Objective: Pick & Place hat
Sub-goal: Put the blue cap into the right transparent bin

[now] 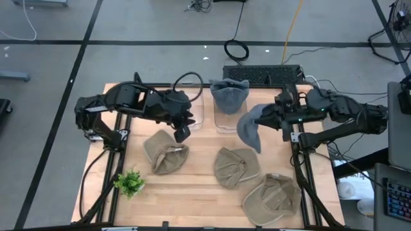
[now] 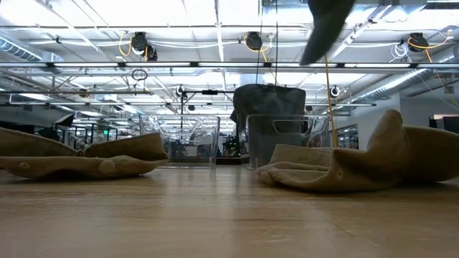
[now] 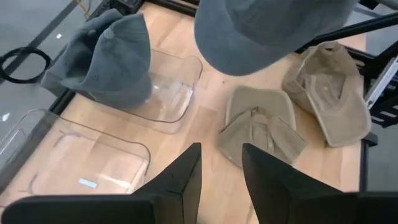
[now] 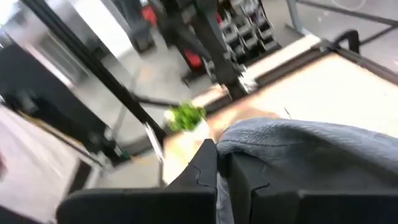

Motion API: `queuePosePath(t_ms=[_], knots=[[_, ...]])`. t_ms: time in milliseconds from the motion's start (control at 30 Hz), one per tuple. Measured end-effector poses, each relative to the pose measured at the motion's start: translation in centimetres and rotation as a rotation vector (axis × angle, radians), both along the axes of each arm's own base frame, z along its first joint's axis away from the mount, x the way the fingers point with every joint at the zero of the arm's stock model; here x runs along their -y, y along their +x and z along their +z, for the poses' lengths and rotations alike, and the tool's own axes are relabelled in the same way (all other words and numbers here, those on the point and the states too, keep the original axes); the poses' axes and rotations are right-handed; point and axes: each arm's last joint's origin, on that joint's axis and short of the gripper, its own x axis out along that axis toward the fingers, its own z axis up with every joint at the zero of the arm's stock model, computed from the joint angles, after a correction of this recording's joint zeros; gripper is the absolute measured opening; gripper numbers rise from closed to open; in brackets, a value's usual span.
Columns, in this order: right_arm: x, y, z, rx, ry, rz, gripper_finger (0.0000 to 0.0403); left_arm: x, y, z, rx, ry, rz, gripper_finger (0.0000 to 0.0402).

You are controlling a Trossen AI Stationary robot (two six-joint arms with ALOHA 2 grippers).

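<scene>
A grey hat (image 1: pixel 249 130) hangs in the air from my right gripper (image 1: pixel 270 117), which is shut on it near the table's far right, above the tan hats. In the low view only its lower end (image 2: pixel 326 25) shows, at the top. A second grey hat (image 1: pixel 230 95) sits in the right clear container (image 1: pixel 221 122), sticking out over its far wall. My left gripper (image 3: pixel 221 180) is open and holds nothing. It hovers beside the left clear container (image 1: pixel 196 110), above a tan hat (image 1: pixel 166 154). My right gripper pinches the grey hat's upper edge (image 4: pixel 249 146) between its two fingers, coming level from the table's right side. One layer or several, I cannot tell. The hat is lifted clear and hangs slack below the fingers (image 4: pixel 202 171).
Two more tan hats lie on the near half of the table, one in the middle (image 1: pixel 236 165) and one at the near right (image 1: pixel 273 199). A small green plant (image 1: pixel 130 183) stands at the near left. A keyboard (image 1: pixel 263 74) lies beyond the right edge.
</scene>
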Motion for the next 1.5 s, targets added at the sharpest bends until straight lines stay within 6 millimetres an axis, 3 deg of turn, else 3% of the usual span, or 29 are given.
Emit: queuePosePath(t_ms=[400, 600, 900, 1067, 1500], knots=[[-0.6, 1.6, -2.8, -0.297, -0.126, 0.238, 0.0000, -0.5, -2.1, 1.2, 0.028, -0.001, 0.023, 0.0124], [-0.5, 3.3, -1.8, -0.460, -0.325, 0.252, 0.0000, -0.8, -2.5, 1.5, 0.041, -0.009, 0.044, 0.0124], [-0.3, 5.9, 1.7, -0.474, -0.630, 0.273, 0.0000, -0.9, -2.7, 1.3, 0.008, -0.001, 0.040, 0.0124], [0.5, 7.2, 2.6, -0.504, -0.772, 0.222, 0.0000, -1.0, -2.8, 1.2, -0.010, 0.000, 0.040, 0.0124], [2.6, 9.8, 1.5, -0.665, -1.010, 0.187, 0.0000, -1.0, -2.9, 1.1, -0.022, 0.018, 0.023, 0.0124]])
